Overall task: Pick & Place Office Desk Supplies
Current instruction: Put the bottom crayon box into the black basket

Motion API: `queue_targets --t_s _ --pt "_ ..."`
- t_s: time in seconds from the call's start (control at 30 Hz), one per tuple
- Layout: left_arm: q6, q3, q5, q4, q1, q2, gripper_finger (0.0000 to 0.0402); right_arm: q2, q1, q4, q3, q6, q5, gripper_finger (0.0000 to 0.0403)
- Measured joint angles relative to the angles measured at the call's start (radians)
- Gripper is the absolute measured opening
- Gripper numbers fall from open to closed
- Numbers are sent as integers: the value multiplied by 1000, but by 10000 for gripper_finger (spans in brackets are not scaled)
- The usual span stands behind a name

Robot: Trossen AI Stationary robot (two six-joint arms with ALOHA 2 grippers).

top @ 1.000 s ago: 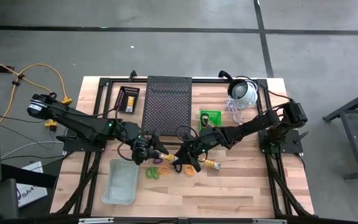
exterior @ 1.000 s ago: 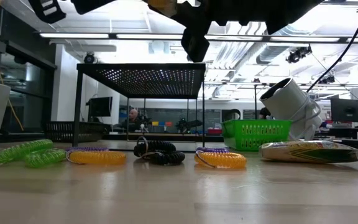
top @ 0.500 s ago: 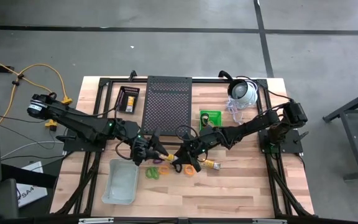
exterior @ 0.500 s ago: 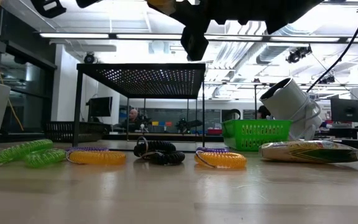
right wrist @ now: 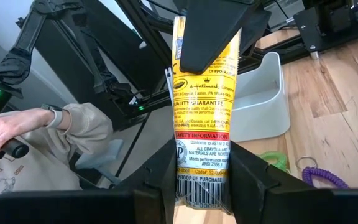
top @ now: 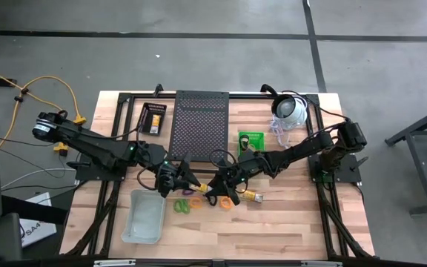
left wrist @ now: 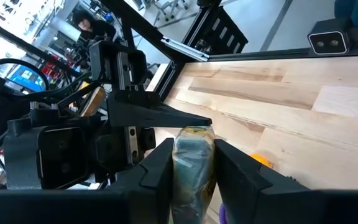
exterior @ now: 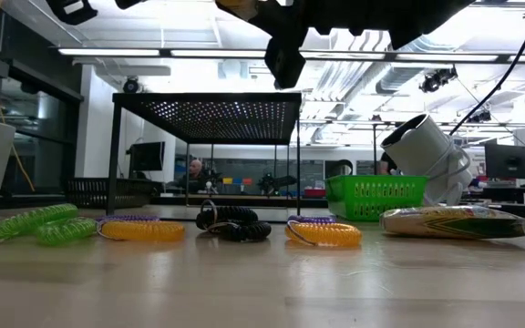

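Observation:
A yellow-and-white packet (right wrist: pixel 204 112) hangs above the table between my two grippers, and it also shows in the high view (top: pixel 201 188). My right gripper (top: pixel 215 189) is shut on one end of the packet and my left gripper (top: pixel 189 182) is shut on the other end. On the table below lie two green loops (exterior: pixel 35 225), two orange loops (exterior: pixel 144 230) (exterior: pixel 326 233), a black loop (exterior: pixel 235 225) and a second packet (exterior: pixel 454 221), all resting flat on the wood. My left gripper pinches the packet's end (left wrist: pixel 193 146) that lies away from the right gripper, between its two fingers (right wrist: pixel 210 37). It comes nearly level from the table's left. The packet is clear of the table. My right gripper pinches the packet's barcode end (right wrist: pixel 201 177) between its two fingers. It comes nearly level from the table's right, and the packet runs on in line with the fingers toward the left gripper. The packet is lifted clear of the table.
A white bin (top: pixel 143 215) stands near the front left. A black mesh stand (top: pixel 199 122), a green basket (top: pixel 250 139), a small black tray (top: pixel 153 119) and a white dome device (top: pixel 289 109) stand at the back. A person's hand (right wrist: pixel 17 130) shows beyond the table.
My left gripper's fingers have drawn together onto the packet's end. Both arms have kept their places, and the packet has stayed lifted between them.

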Motion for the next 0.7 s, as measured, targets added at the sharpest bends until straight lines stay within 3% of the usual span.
queue_targets --t_s 0.7 --pt "-3 0 2 8 0 0 87 0 0 3 0 28 -3 104"
